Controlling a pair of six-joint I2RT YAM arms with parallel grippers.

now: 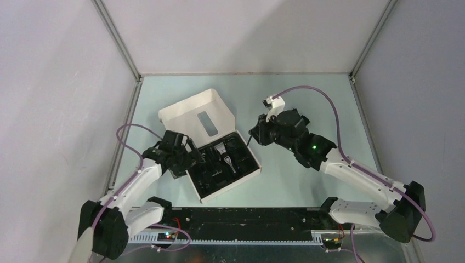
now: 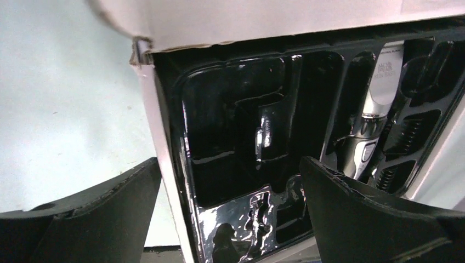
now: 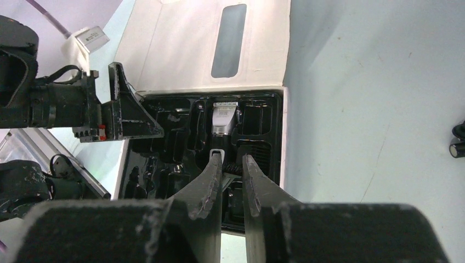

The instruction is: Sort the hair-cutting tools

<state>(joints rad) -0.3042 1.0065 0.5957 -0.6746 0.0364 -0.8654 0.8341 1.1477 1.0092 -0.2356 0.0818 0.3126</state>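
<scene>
The slim silver-and-black clipper [image 1: 224,153] lies in the black tray [image 1: 211,183] of the open white box. It also shows in the left wrist view [image 2: 378,104] and the right wrist view [image 3: 224,121]. Black comb attachments [image 3: 255,118] sit in tray pockets beside it, and their teeth show in the left wrist view [image 2: 414,134]. My left gripper [image 1: 189,157] is wide open and empty [image 2: 230,164], straddling the box's left wall over empty pockets. My right gripper [image 1: 255,133] hovers above the tray's right side, its fingers a narrow gap apart and holding a thin black object.
The box lid [image 1: 197,116], with its window, lies open toward the back left. Grey enclosure walls and metal posts [image 1: 118,41] ring the table. A black rail [image 1: 247,219] runs along the near edge. A small black object [image 3: 458,141] sits at the right wrist view's right edge.
</scene>
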